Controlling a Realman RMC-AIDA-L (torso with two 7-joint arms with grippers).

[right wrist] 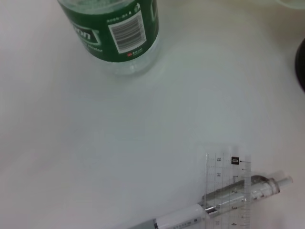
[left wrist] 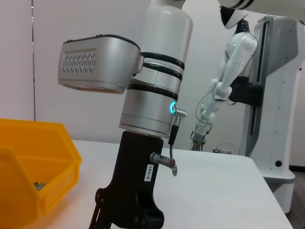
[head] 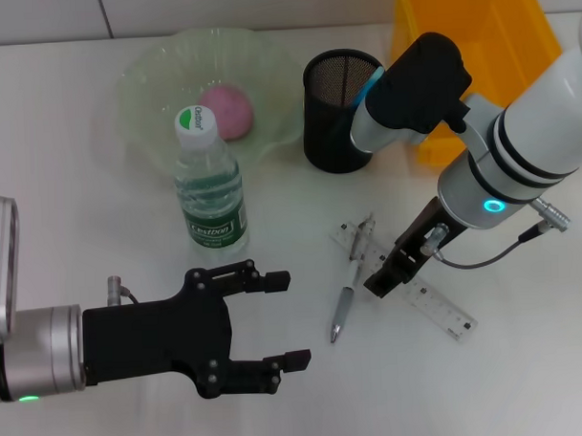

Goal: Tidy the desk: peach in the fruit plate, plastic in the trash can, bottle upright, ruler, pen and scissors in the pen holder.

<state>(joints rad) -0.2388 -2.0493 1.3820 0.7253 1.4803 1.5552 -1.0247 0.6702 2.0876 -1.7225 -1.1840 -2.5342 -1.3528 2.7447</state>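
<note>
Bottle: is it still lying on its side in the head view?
No. The bottle stands upright on the desk, cap up, just in front of the fruit plate.

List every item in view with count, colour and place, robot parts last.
Desk: one, white, under everything.
Fruit plate: one, pale green, far left.
Peach: one, pink, in the plate.
Bottle: one, clear with green label, upright before the plate.
Pen holder: one, black mesh, far centre.
Trash can: one, yellow, far right.
Ruler: one, clear, lying near centre.
Pen: one, silver-white, crossing the ruler.
Left gripper: black, open, near left.
Right gripper: black, over the ruler.
</note>
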